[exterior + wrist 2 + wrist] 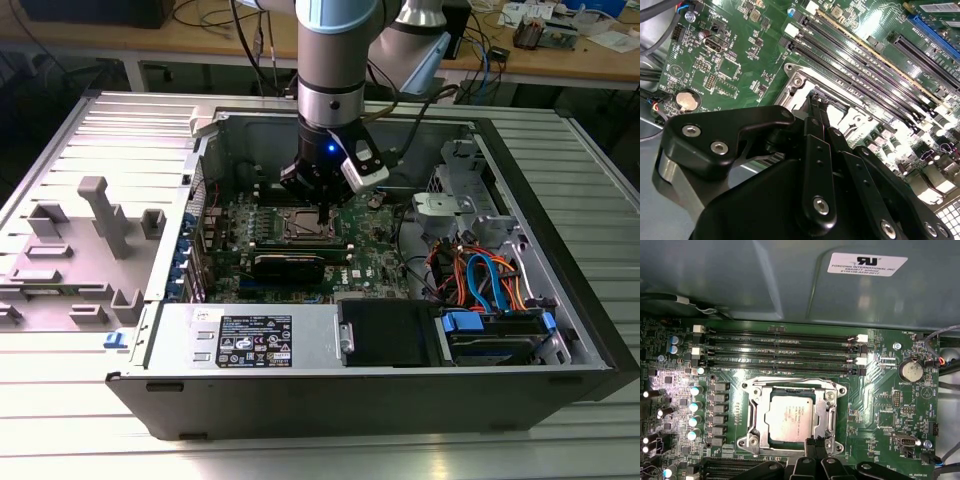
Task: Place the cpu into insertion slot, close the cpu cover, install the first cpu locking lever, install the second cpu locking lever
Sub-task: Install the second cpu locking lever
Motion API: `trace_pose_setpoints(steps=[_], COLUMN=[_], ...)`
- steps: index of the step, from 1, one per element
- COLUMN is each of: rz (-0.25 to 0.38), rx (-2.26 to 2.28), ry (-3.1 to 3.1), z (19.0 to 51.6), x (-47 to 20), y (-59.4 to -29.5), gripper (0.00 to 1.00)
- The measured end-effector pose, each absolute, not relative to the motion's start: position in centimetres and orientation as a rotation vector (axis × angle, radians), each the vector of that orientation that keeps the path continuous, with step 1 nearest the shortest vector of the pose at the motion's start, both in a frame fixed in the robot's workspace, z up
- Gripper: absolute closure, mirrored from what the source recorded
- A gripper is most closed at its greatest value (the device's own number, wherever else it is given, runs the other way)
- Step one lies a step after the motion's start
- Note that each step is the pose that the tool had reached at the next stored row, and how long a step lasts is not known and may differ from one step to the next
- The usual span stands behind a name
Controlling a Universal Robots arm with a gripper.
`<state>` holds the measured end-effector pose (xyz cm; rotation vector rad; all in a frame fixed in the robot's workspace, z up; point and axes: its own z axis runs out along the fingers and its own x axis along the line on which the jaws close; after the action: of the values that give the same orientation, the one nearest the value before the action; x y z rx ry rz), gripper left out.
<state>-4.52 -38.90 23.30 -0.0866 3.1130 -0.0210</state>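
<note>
Exterior view: gripper [322,214], black, fingers drawn together on nothing, hangs directly above insertion slot [305,228] inside an open grey steel computer case [520,330] on a ribbed metal worktop [110,150]; wooden benches behind.

Second wrist view: gripper [816,104] tips over silvery socket frame, green motherboard [735,65] around.

First wrist view: cpu [790,417], matte silvery square, seated in slot just ahead of gripper [813,442]; cpu cover [827,410], thin bright metal frame, lies closed around it.
</note>
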Motion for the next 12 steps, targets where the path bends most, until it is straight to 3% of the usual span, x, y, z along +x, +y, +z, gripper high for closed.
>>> trace_pose_setpoints(steps=[12], rz=[-0.021], rx=[-0.087], ry=[3.113], z=[23.3], x=[-4.5], y=[-40.5], gripper=[0.89])
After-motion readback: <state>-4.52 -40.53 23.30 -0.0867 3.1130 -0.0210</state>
